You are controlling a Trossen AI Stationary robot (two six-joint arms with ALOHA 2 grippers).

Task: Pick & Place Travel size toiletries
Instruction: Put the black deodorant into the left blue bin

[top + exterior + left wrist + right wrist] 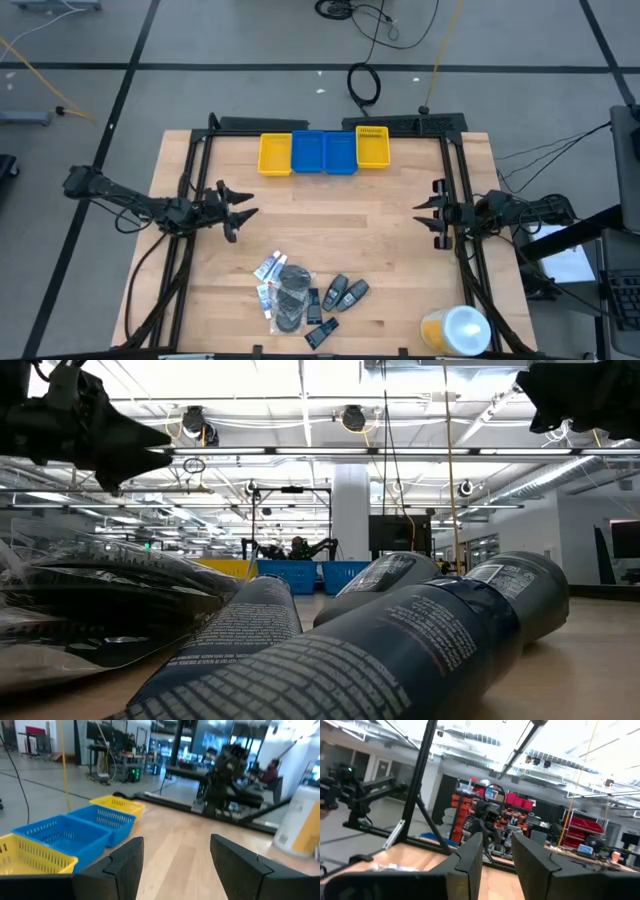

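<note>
The left hand (235, 210) hovered above the worktop (330, 210) near its left side, fingers spread and holding nothing; in its wrist view the two dark fingers (122, 865) stood well apart over bare wood. The right hand (432, 212) hung at the opposite side, facing the left one across the boards, its fingers (470, 855) parted by a narrower gap and likewise empty.

The travel size toiletries (305, 293) lay in a loose heap on the worktop, nearer the front edge than either hand, closer to the left hand and well apart from the right. In the heap, small white-and-blue tubes (268, 268) lay on the side towards the left hand, round black flat pieces (291, 297) in the middle, dark grey mini bottles (344, 292) on the side towards the right hand. How many pieces there were, and which overlapped, was hard to make out from above. From table height the bottles (400, 640) filled the picture, cut off at its lower edge, beside crumpled clear wrapping (90, 600).

Beyond both hands, a row of yellow and blue bins (323, 152) stood at the far edge. A yellow container with a white lid (457, 330) stood at the front corner on the right hand's side.
</note>
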